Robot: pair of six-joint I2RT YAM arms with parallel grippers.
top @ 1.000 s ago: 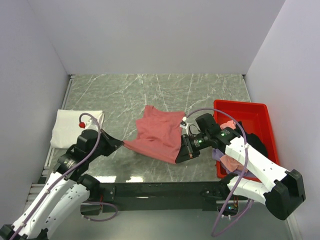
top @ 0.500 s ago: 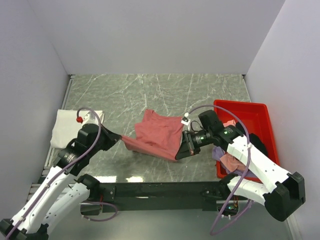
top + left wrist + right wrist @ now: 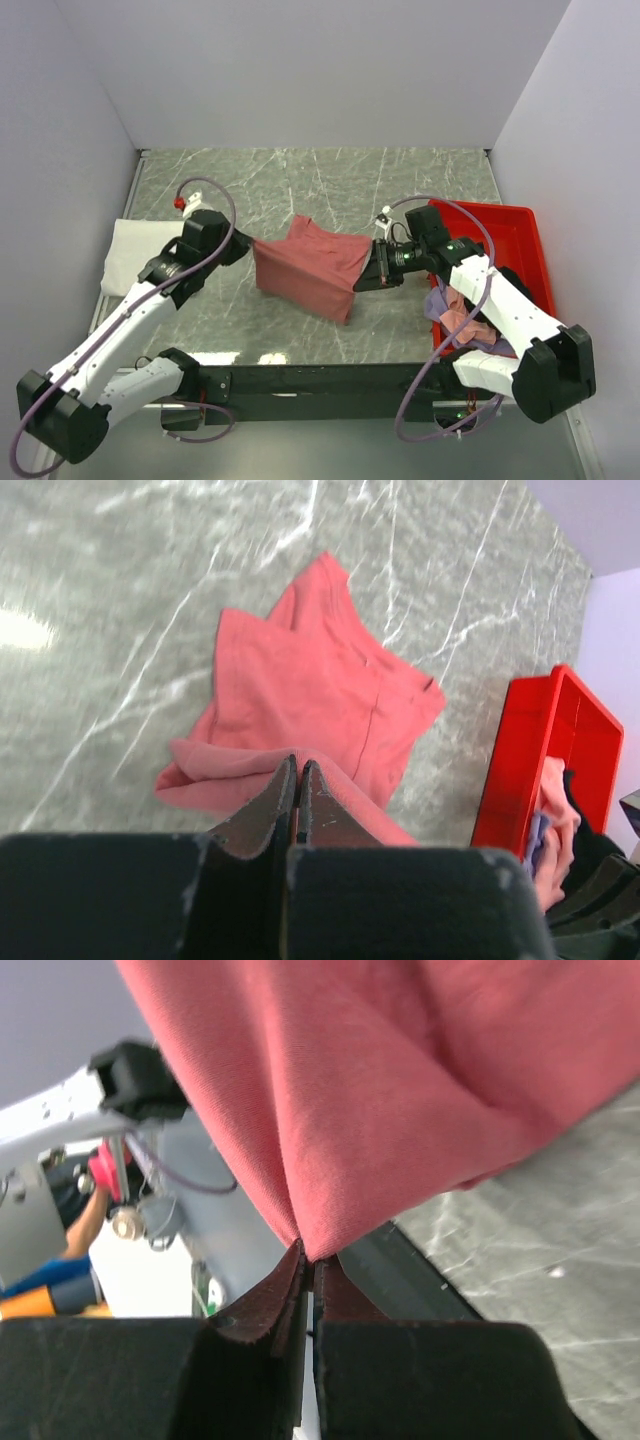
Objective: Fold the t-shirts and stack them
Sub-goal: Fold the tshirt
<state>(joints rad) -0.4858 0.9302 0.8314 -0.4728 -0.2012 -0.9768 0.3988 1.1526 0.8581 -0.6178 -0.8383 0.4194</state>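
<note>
Crosswise, dusty red t-shirt (image 3: 305,272), long axis left-right, left end effector (image 3: 246,250) and right end effector (image 3: 362,282) both clenched on it.

We see a table (image 3: 300,180) of grey-green marble with white veins, boxed in on three sides by plain, pale walls: a back wall (image 3: 320,70), a left wall (image 3: 50,200) and a right wall (image 3: 590,150). A light metal rail (image 3: 130,195) runs along the table's left edge. The light is soft and even, and we notice white glare (image 3: 205,357) on the stone near its front edge.
</note>
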